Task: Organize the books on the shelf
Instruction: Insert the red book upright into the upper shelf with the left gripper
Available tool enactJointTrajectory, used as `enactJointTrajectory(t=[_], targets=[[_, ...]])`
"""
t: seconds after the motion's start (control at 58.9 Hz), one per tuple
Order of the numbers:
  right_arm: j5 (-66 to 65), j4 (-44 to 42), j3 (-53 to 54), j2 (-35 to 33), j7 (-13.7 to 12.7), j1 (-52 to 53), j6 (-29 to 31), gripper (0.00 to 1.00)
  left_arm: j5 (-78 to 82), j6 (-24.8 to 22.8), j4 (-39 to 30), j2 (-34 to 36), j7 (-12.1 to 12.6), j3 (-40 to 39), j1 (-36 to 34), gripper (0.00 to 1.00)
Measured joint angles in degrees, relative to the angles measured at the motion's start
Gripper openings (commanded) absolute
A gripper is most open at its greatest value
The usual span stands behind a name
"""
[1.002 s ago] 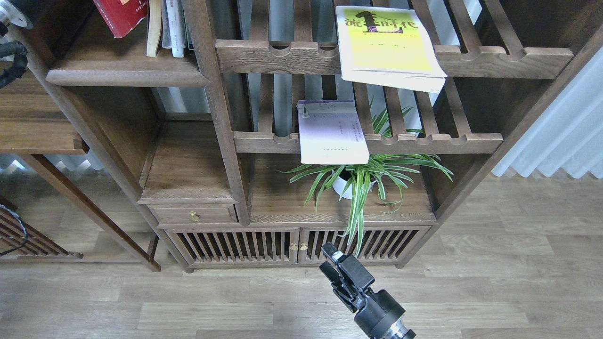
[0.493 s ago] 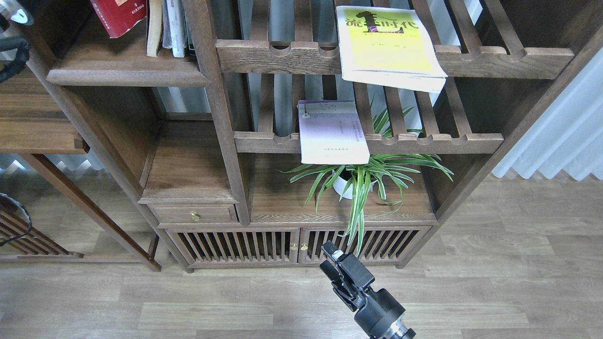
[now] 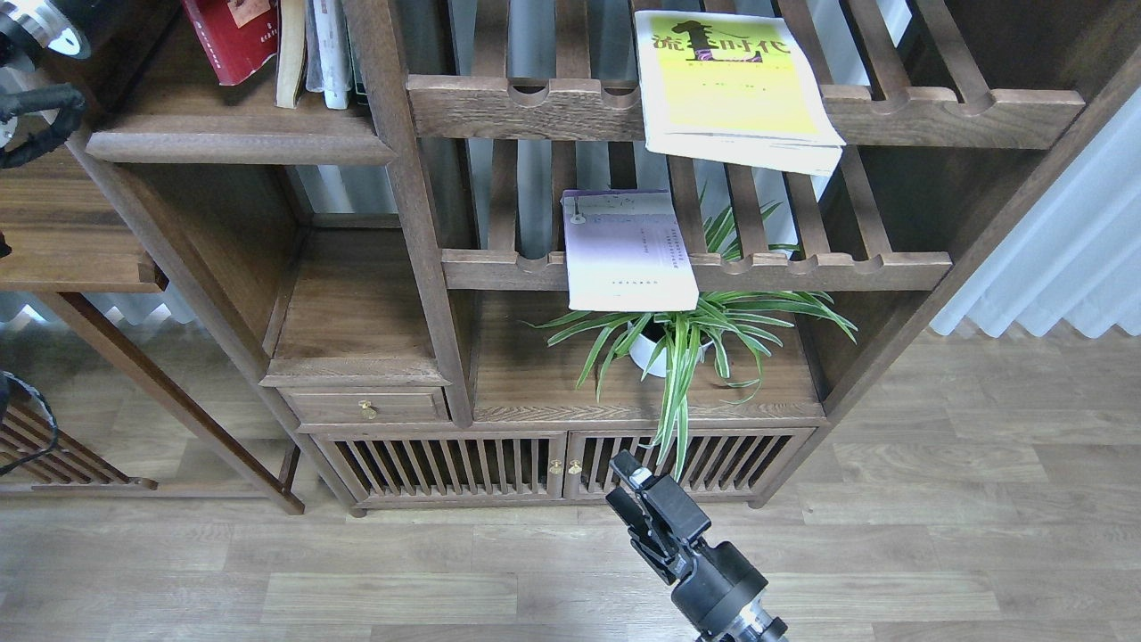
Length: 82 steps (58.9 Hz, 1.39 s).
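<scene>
The yellow-green book (image 3: 731,85) with black characters lies flat on the upper slatted rack, its near edge overhanging the rail. Lower down, the pale lavender book (image 3: 628,250) lies on the second slatted rack and sticks out over its front rail. At the top left, the dark red book (image 3: 233,36) leans tilted on the solid brown shelf (image 3: 241,143), beside upright cream and white books (image 3: 321,49). My right gripper (image 3: 637,489) hangs low in front of the cabinet doors, holding nothing; its dark fingers cannot be told apart. Only a silver joint (image 3: 40,22) of my left arm shows; its gripper is out of view.
A spider plant in a white pot (image 3: 655,352) stands under the lavender book, its leaves spilling over the slatted cabinet doors (image 3: 446,464). A small drawer (image 3: 365,406) sits at the left. A separate wooden rack (image 3: 62,232) stands at the far left, white curtains (image 3: 1061,250) on the right.
The dark red book has shifted slightly on the shelf, and the left arm's joint and cable at the top left have moved. The right gripper has barely moved.
</scene>
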Motion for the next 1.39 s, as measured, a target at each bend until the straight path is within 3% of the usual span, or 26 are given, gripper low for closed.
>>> enactJointTrajectory(t=[0.204, 0.476, 1.393], targets=[[0.2, 0.0, 0.0, 0.0, 0.1, 0.0, 0.0, 0.94, 0.9, 0.0, -0.1, 0.4, -1.1, 1.6, 0.0, 0.04], [0.3, 0.4, 0.1, 0.5, 0.1, 0.0, 0.0, 0.94, 4.0, 0.0, -0.1, 2.0, -4.6, 4.7, -0.1, 0.04], [1.1, 0.5, 0.3, 1.0, 1.2, 0.1, 0.0, 0.95, 8.6, 0.0, -0.8, 2.4, -7.7, 7.1, 0.6, 0.05]])
